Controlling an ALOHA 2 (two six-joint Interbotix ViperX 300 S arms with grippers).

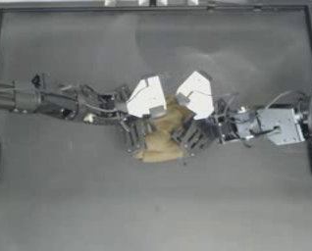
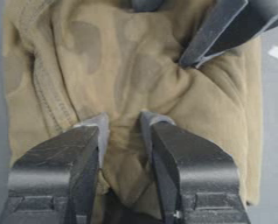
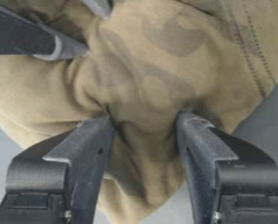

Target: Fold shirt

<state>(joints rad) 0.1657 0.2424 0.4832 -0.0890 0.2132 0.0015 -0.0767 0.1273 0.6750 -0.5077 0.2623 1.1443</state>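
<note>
The tan shirt (image 1: 161, 143) is folded into a small, compact packet at the middle of the table. My left gripper (image 1: 136, 133) reaches in from the left and sits on the packet's left side. In the left wrist view a fold of the shirt (image 2: 106, 65) is pinched between the left gripper (image 2: 125, 123) jaws. My right gripper (image 1: 191, 135) comes in from the right onto the packet's right side. A thick bunch of shirt (image 3: 159, 65) is held in the right gripper (image 3: 145, 123), with creases running from both fingertips. The neckband is not visible.
The dark table (image 1: 152, 206) stretches bare all around the packet, with wide room in front and behind. A raised frame (image 1: 152, 7) runs along the far edge and the sides. White wrist housings (image 1: 145, 97) rise over both grippers.
</note>
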